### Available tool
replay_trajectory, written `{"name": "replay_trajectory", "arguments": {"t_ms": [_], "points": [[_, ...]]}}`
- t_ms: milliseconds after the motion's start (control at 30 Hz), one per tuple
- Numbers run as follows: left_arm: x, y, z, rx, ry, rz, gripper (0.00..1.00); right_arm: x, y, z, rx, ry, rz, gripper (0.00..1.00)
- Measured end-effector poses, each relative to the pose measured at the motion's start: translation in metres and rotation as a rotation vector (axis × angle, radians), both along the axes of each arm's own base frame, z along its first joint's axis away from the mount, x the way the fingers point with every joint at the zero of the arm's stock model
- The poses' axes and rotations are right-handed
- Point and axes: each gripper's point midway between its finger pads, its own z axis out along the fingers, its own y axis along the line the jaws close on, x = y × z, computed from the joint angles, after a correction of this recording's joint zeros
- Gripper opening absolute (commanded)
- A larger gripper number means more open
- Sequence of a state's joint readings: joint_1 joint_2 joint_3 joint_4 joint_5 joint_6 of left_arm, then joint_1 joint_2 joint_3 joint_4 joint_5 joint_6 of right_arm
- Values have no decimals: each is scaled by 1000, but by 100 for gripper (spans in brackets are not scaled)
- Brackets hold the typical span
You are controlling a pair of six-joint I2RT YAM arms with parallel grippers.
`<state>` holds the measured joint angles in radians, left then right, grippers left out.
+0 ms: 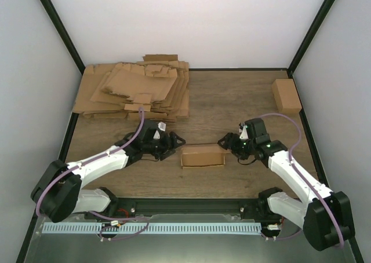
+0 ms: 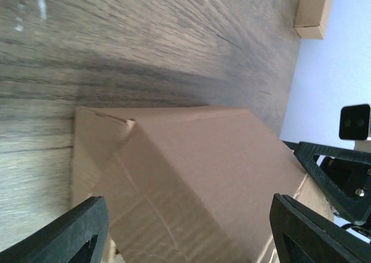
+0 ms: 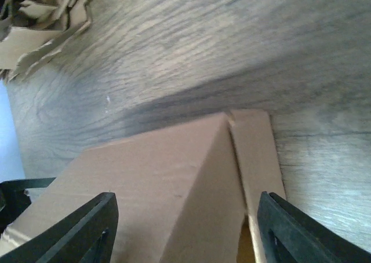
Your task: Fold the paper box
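Shows the paper box [image 1: 203, 156] as a low carton near the middle of the table [image 1: 232, 101]. Places the left gripper [image 1: 175, 142] just beside its left end and the right gripper [image 1: 224, 141] just beside its right end, both with fingers spread apart, gripping nothing. Cannot tell any contact.

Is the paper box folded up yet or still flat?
Folded up: the paper box is a rectangular carton, walls raised. An end flap sticks out in the right wrist view.
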<state>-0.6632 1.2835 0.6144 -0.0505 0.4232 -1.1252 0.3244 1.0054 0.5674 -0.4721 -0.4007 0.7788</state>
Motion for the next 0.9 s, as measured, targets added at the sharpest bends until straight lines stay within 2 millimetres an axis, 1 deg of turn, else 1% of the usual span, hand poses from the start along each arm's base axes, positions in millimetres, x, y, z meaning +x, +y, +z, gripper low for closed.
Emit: {"name": "replay_trajectory", "arguments": {"t_ms": [200, 333, 467, 667, 900], "points": [[-4, -20, 17, -68, -2, -27, 81, 12, 13, 28, 41, -40, 27, 71], [-5, -29, 29, -104, -6, -33, 81, 17, 21, 41, 67, -58, 41, 71], [-5, -33, 34, -121, 1, -25, 81, 15, 27, 39, 74, -43, 53, 71], [-3, -32, 34, -125, 15, 1, 80, 14, 29, 37, 76, -29, 53, 71], [0, -35, 33, -138, 25, 15, 77, 15, 28, 40, 73, -30, 47, 71]]}}
